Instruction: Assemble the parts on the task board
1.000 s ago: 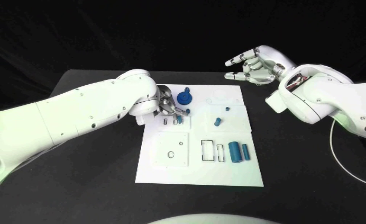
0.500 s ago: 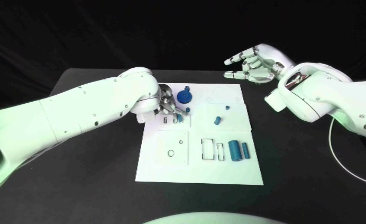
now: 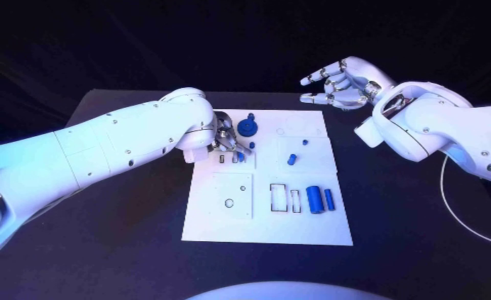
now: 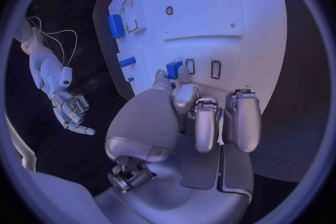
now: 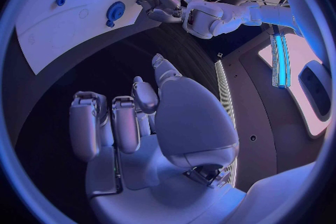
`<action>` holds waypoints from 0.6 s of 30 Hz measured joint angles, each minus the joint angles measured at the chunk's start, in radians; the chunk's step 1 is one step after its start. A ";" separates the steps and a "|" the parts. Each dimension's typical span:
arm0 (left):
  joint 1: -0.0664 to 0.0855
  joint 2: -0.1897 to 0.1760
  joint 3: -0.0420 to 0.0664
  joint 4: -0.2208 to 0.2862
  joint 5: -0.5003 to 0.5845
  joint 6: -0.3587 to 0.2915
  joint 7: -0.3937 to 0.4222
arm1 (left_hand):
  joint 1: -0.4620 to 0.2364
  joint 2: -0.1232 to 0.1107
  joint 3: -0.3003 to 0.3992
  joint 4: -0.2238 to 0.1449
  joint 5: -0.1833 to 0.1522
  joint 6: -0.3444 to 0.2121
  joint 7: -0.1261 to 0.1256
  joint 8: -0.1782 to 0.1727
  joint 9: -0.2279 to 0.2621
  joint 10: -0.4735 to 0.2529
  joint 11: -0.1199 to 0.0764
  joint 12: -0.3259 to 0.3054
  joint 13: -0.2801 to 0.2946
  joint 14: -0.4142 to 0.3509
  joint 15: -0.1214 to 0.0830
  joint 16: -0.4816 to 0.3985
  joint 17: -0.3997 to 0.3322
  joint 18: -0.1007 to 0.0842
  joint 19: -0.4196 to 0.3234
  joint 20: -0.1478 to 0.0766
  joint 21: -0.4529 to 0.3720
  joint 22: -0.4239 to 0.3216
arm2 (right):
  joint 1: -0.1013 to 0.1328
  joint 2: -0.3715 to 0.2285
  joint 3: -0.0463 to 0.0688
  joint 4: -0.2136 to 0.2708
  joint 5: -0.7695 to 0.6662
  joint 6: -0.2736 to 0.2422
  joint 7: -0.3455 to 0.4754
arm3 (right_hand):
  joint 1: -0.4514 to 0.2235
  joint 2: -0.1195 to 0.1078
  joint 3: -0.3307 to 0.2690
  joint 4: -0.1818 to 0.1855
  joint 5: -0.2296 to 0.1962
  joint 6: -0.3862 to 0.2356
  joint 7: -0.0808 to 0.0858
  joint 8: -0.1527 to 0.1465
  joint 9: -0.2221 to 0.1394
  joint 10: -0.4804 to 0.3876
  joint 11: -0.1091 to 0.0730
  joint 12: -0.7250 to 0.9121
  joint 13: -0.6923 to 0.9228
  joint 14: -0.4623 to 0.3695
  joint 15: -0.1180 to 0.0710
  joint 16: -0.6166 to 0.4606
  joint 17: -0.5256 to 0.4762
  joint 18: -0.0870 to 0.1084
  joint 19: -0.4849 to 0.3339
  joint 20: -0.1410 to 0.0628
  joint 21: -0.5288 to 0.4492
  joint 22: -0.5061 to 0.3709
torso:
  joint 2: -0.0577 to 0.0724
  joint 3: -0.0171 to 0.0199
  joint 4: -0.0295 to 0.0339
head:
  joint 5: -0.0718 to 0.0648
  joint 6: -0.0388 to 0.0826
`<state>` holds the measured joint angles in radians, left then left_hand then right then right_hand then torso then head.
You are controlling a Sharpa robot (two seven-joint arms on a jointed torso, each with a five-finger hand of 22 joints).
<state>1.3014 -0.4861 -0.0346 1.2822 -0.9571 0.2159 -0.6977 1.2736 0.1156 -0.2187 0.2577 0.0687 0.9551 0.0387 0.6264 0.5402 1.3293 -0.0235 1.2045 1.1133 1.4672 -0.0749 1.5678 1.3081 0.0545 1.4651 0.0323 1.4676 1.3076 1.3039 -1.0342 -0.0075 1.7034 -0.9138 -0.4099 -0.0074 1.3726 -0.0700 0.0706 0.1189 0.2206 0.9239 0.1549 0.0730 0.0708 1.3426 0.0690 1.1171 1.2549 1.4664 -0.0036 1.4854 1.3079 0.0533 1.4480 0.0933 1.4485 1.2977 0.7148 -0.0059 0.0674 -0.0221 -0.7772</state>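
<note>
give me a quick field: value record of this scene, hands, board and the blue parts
surface: black table
board: white rectangular task board, lying flat at the table's middle
left hand: silver left hand, fingers down on the board's far left part, by small slots; whether it pinches a part cannot be told
right hand: silver right hand, raised beyond the board's far right corner, fingers apart, holding nothing
gear part: round blue gear-like part, beside the left hand
cylinders: two blue cylinders, lying side by side, near right
small piece: small blue peg, mid-board

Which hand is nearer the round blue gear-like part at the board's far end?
Left. The left hand sits right beside the gear-like part, over the task board; the right hand hovers off the board, beyond its far right corner.
</note>
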 measured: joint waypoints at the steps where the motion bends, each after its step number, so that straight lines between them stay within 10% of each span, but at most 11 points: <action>1: 0.000 0.001 0.000 0.000 0.000 0.002 0.000 | 0.004 -0.004 0.000 0.000 0.000 -0.004 0.003 0.000 0.001 0.000 0.000 0.000 0.000 0.000 0.000 0.000 0.000 0.000 0.000 0.000 0.000 0.000 | 0.000 0.000 0.000 0.000 0.000 0.000 0.000 | 0.000 0.000 0.000 0.000 0.000 0.000 0.000 0.000 0.000 0.000 0.000 0.000 0.000 0.000 0.000 0.000 0.000 0.000 0.000 0.000 0.000 0.000 | 0.000 0.0000 0.0000 | 0.000 0.000; 10: 0.000 0.001 -0.001 -0.001 0.000 0.010 0.000 | 0.057 0.004 0.047 -0.027 0.004 -0.012 -0.005 0.004 0.015 0.004 -0.004 0.000 0.001 0.000 -0.007 0.000 0.000 0.000 0.000 0.000 0.000 0.000 | 0.000 0.001 0.000 0.000 0.000 0.003 0.000 | -0.005 0.005 0.000 0.000 0.000 0.000 0.000 0.000 0.000 0.000 0.000 0.000 0.000 0.000 0.000 0.000 0.000 0.000 0.000 0.000 0.000 0.000 | 0.000 0.0005 0.0000 | -0.001 -0.004; 14: 0.005 0.001 0.003 0.000 0.000 0.010 0.001 | 0.142 0.011 0.151 -0.092 0.019 -0.044 -0.006 -0.016 0.013 -0.006 -0.016 -0.007 -0.004 0.000 -0.018 0.000 0.000 0.000 0.000 -0.011 0.000 0.000 | 0.000 0.002 0.000 -0.001 0.000 0.004 0.000 | -0.005 0.005 0.000 0.000 0.000 0.000 0.000 0.000 0.000 0.000 0.000 0.000 0.000 0.000 0.000 0.000 0.000 0.000 0.000 0.000 0.000 0.000 | 0.000 0.0007 0.0000 | -0.001 -0.004; 18: 0.005 -0.002 0.003 0.002 0.000 0.009 0.002 | 0.182 -0.018 0.213 -0.036 0.052 -0.062 0.001 -0.034 0.012 -0.017 -0.008 -0.035 -0.028 -0.002 -0.016 0.000 0.000 0.000 0.000 -0.011 0.000 0.000 | 0.000 0.004 0.000 -0.002 0.000 0.005 0.000 | -0.005 0.005 0.000 0.000 0.000 0.000 0.000 0.000 0.000 0.000 0.000 0.000 0.000 0.000 0.000 0.000 0.000 0.000 0.000 0.000 0.000 0.000 | 0.000 0.0007 -0.0003 | -0.001 -0.005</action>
<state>1.3066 -0.4877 -0.0315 1.2843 -0.9568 0.2245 -0.6961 1.4556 0.0975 -0.0058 0.2217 0.1204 0.8930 0.0400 0.5926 0.5520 1.3118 -0.0315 1.1692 1.0852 1.4655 -0.0908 1.5677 1.3079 0.0548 1.4651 0.0214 1.4676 1.3074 1.3037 -1.0305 -0.0079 1.7012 -0.9138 -0.4044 -0.0074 1.3672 -0.0646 0.0706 0.1189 0.2206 0.9239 0.1549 0.0730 0.0709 1.3426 0.0691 1.1171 1.2549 1.4664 -0.0036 1.4854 1.3077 0.0533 1.4480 0.0933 1.4485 1.2977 0.7148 -0.0053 0.0671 -0.0233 -0.7827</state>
